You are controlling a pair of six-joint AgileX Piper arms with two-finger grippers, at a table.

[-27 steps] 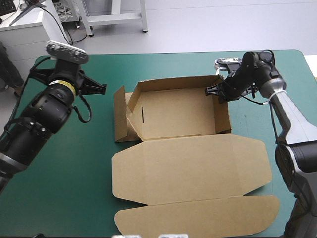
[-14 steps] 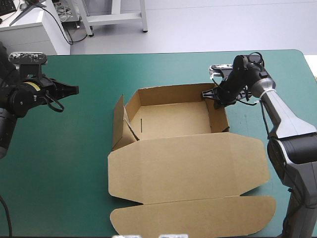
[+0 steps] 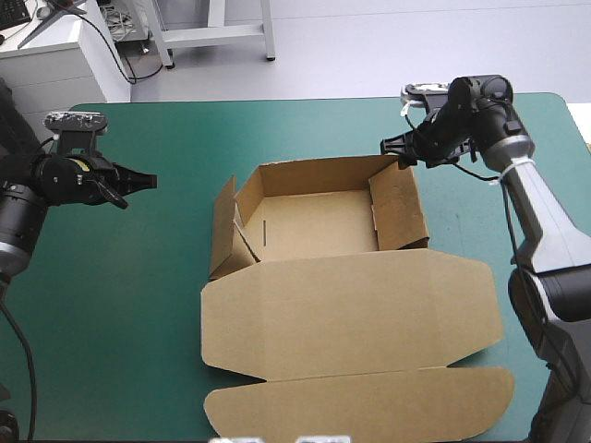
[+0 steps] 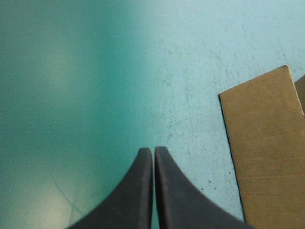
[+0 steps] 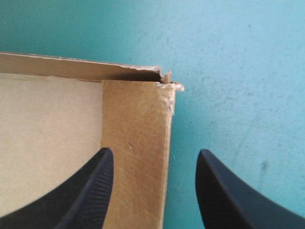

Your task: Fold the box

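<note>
While left jaws sit together, right jaws — apart — straddle the box [image 5: 136,143] edge.

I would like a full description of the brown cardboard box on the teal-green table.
The brown cardboard box is a cut sheet of plain board, half folded. Its far part forms an open tray: back wall and right wall raised, left flap leaning outward, untucked. The wide lid lies flat on the teal-green table cover, toward the near edge. The far right corner looks frayed. The open right gripper hangs over that corner; contact is unclear.
</note>
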